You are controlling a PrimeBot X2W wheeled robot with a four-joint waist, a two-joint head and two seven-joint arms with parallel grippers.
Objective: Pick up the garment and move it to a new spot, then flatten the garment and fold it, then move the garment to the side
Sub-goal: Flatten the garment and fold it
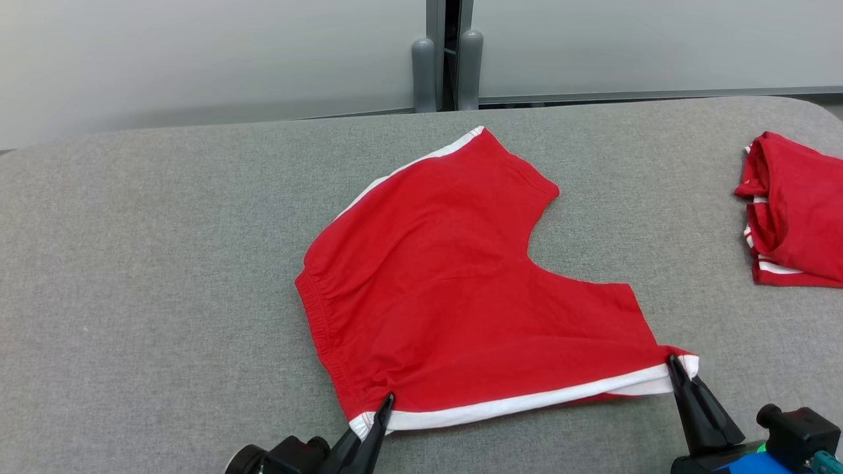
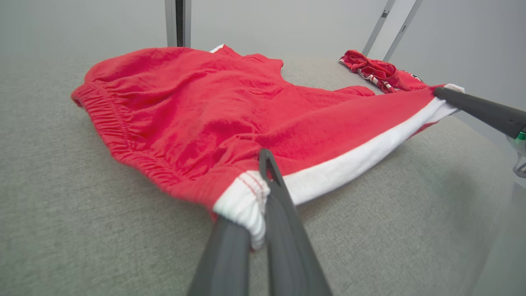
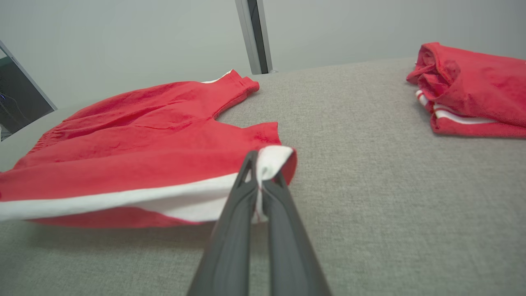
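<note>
The garment (image 1: 448, 276) is a pair of red shorts with a white side stripe, spread over the grey padded table (image 1: 145, 276). My left gripper (image 1: 385, 403) is shut on the waistband corner at the near edge. My right gripper (image 1: 673, 362) is shut on the leg-hem corner at the near right. The white-striped edge is stretched between the two and lifted slightly off the table. In the left wrist view the garment (image 2: 197, 119) hangs from my left gripper (image 2: 263, 181), and the right gripper's fingers (image 2: 476, 107) show at the far corner. The right wrist view shows my right gripper (image 3: 259, 172) pinching the white hem of the garment (image 3: 135, 139).
A second red garment (image 1: 793, 210), folded, lies at the table's right edge, also seen as the folded garment (image 3: 472, 90) in the right wrist view. Behind the table stand pale wall panels and two grey posts (image 1: 448, 66). Bare grey table stretches to the left.
</note>
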